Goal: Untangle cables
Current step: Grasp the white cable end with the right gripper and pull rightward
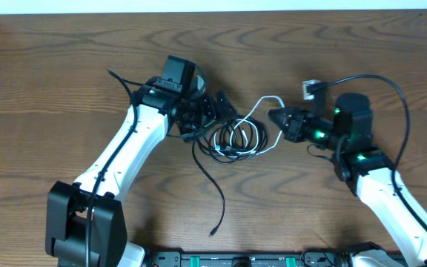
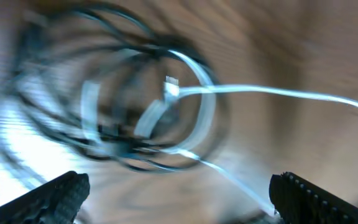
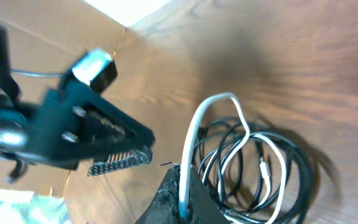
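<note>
We count one white cable (image 1: 264, 101) tangled into black cables (image 1: 224, 139) too knotted to count, left gripper (image 2: 179, 194) spread wide, right gripper (image 3: 180, 190) pinching the white cable.

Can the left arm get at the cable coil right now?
Probably yes. The left gripper is open with the coil directly ahead, nothing between; the right gripper sits at the white cable on the far side.
</note>
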Robot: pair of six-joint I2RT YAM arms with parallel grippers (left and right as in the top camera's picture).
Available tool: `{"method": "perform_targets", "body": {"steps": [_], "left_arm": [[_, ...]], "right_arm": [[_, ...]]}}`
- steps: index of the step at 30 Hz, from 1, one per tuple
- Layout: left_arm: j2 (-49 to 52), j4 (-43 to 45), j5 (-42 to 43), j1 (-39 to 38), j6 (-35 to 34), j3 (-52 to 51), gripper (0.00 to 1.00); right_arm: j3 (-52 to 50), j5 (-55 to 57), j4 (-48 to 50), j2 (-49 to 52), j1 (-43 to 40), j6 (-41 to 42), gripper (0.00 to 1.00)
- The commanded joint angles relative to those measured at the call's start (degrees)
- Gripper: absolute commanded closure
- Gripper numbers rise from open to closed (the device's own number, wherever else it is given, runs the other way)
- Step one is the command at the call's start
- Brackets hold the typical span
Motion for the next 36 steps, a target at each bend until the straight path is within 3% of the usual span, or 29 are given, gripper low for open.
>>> {"method": "perform_targets", "body": {"steps": [1, 7, 13, 18, 23, 29, 30, 36], "left_arm": [[-0.70, -0.90, -14.93, -0.74, 4.44, -1.09, 0.03], [-0.66, 3.41, -17.53, -2.36, 5.03, -6.21, 0.09], [-0.61, 8.63, -21.77, -2.58, 4.83, -12.15, 0.28], [-0.59, 12.61, -22.62, -2.58, 4.83, -15.89, 0.31], [-0.59, 17.29, -25.99, -2.58, 4.81, -20.02, 0.51], [-0.57, 22.27, -26.01, -2.58, 4.85, -23.28, 0.63], [-0.57, 23.37, -26.01, -2.58, 4.83, -23.87, 0.68], [-0.57, 24.74, -25.94, -2.49, 5.09, -24.46, 0.67]], "right_arm": [[0.94, -1.36, -0.42, -1.60, -2.16, -1.09, 0.99], [0.94, 0.92, -5.01, -1.84, -5.33, 0.42, 0.99], [0.96, 1.95, -10.47, -2.36, -8.24, 0.37, 0.99], [1.25, -3.32, -11.23, -5.57, -10.75, 0.42, 0.99], [3.04, -7.17, -14.75, -10.14, -12.52, 1.86, 0.99], [7.10, -8.09, -24.74, -13.25, -13.00, -0.96, 0.99], [8.94, -6.47, -29.00, -13.22, -13.00, -3.17, 0.99], [15.63, 12.26, -44.89, -12.92, -13.00, -9.70, 0.99]]}}
